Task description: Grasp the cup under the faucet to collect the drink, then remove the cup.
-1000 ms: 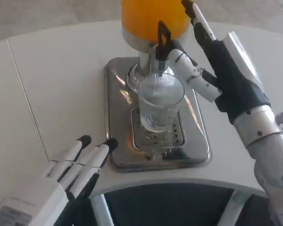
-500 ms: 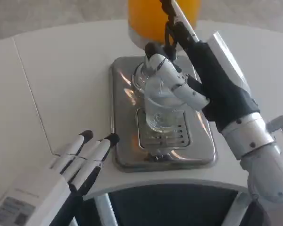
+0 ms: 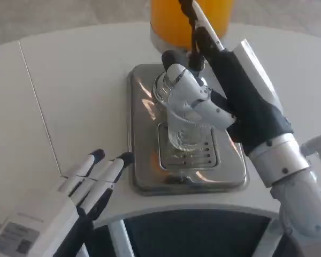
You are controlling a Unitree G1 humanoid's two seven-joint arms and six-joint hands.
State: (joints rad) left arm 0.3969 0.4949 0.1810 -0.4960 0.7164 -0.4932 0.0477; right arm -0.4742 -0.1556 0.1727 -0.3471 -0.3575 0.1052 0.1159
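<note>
A clear ribbed cup (image 3: 186, 138) stands on the grille of the steel drip tray (image 3: 150, 155), below the orange drink dispenser (image 3: 171, 19). My right hand (image 3: 224, 93) reaches in from the right and holds its white fingers (image 3: 195, 101) open at the faucet, above the cup, hiding the rim. One finger points up along the dispenser's front, and the faucet is hidden behind the hand. The cup looks empty at its visible base. My left hand (image 3: 83, 195) lies at the table's near edge, fingers straight and apart, holding nothing.
The round white table (image 3: 69, 96) has a seam running down its left side. The steel base of the dispenser takes up the middle. Open tabletop lies to the left of the tray and to the right of my right forearm (image 3: 289, 176).
My right hand has swung left from beside the faucet over the cup, its fingers still open. The camera has shifted a little. The left hand has stayed in place.
</note>
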